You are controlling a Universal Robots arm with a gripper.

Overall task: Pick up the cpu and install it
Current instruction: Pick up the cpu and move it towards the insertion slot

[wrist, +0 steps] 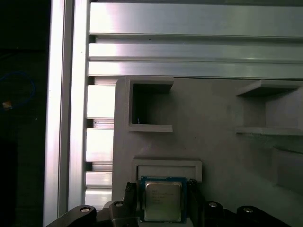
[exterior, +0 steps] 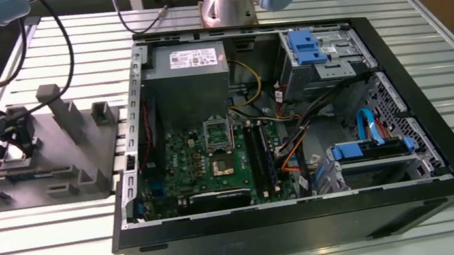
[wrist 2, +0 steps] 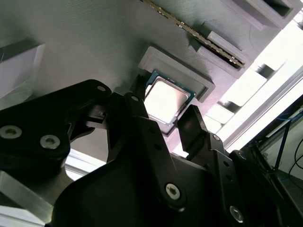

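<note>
The cpu point(wrist 2: 168, 99) is a small flat square chip with a shiny metal top, lying in a shallow square nest of the grey fixture block point(exterior: 82, 160) at the exterior view's left. My gripper point(exterior: 15, 152) hangs low over that nest. In both wrist views its black fingers point(wrist 2: 137, 97) stand on either side of the cpu point(wrist: 163, 201), against its edges. The gripper point(wrist 2: 165, 106) point(wrist: 161, 189) is closed on the chip, which rests flat in the nest.
An open black computer case point(exterior: 301, 223) lies on the slatted aluminium table point(exterior: 50, 250). Inside are the green motherboard point(exterior: 189, 172) with its silver socket frame point(exterior: 217, 135), a grey power supply point(exterior: 187, 63) and blue drive bays point(exterior: 313, 47). Upright posts point(exterior: 62, 113) rise from the fixture.
</note>
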